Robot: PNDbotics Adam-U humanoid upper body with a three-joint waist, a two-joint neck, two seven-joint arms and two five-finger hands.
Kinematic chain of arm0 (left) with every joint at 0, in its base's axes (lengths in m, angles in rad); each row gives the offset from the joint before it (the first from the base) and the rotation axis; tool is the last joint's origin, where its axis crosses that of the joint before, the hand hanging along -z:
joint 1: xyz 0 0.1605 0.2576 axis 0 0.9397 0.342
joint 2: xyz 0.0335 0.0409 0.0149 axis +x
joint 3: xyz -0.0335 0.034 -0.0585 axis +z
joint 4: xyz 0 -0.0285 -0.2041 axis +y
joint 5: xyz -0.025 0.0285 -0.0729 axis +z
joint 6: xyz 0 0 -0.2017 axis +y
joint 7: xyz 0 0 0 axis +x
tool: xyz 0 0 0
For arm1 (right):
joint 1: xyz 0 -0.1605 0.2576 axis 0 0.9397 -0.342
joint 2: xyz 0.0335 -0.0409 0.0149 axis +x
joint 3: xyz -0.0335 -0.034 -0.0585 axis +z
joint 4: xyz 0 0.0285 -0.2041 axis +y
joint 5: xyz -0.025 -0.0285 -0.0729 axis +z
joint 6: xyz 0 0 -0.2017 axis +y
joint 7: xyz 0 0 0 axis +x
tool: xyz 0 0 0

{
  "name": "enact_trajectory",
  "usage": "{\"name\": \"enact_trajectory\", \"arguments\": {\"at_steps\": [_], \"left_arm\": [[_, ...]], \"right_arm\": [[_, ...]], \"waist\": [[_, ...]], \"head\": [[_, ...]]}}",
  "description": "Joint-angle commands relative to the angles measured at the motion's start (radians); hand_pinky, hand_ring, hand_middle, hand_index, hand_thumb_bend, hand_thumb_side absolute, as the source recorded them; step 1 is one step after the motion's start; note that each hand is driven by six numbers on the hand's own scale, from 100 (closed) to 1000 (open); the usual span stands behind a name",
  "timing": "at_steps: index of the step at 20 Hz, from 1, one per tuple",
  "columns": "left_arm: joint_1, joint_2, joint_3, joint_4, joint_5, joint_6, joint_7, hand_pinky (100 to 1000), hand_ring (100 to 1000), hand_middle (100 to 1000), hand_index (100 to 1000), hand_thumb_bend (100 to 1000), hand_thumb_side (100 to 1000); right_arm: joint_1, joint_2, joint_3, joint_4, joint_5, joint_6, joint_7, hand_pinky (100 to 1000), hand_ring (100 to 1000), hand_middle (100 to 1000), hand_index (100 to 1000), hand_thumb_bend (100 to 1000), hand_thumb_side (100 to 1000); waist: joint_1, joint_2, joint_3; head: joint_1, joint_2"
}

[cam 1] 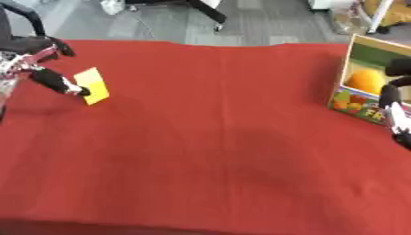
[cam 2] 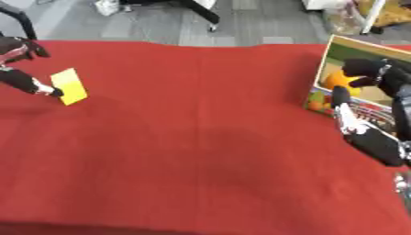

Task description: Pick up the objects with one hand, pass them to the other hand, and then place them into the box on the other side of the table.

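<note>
One yellow card (cam 1: 93,86) was in play, not yet grasped, with a fingertip of your open left hand at its edge, and lying on the red cloth (cam 1: 217,137) at the table's far left. Your right hand (cam 2: 365,131) waited well apart at the right side, just beside the fruit-printed box (cam 2: 353,59), fingers straight and relaxed, holding nothing. By my judgement you stood at the pickup step, handover not begun; the next move called for the left hand to close on the card before the right could take the card's free edge. The left palm was cut off at the frame edge; the box's inside could be made out, with an orange fruit in it
</note>
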Motion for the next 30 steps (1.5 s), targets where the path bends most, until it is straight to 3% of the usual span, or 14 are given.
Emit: {"name": "enact_trajectory", "arguments": {"at_steps": [1,11,26,30], "left_arm": [[-0.034,-0.002,0.034,0.057,-0.052,0.004,0.031,803,764,768,843,719,499],[-0.039,-0.039,0.066,0.148,-0.075,0.072,0.209,770,730,732,817,663,476],[-0.032,-0.065,0.083,0.211,-0.042,0.145,0.312,728,669,671,782,516,442],[-0.028,-0.068,0.082,0.217,-0.018,0.143,0.320,733,675,679,792,561,469]], "right_arm": [[-0.005,-0.006,0.000,-0.026,-0.011,-0.001,0.011,636,715,659,769,165,483],[-0.001,0.006,0.005,-0.026,-0.013,0.001,0.023,636,716,660,768,154,487],[0.001,0.016,0.007,-0.026,-0.008,0.004,0.026,635,718,660,764,136,489],[0.001,0.017,0.008,-0.026,-0.008,0.005,0.028,635,718,660,764,135,489]], "waist": [[-0.005,-0.007,-0.003],[-0.010,0.003,-0.017],[-0.016,0.019,-0.032],[-0.017,0.020,-0.030]], "head": [[0.004,-0.004],[0.006,-0.004],[0.012,-0.013],[0.011,-0.012]]}}
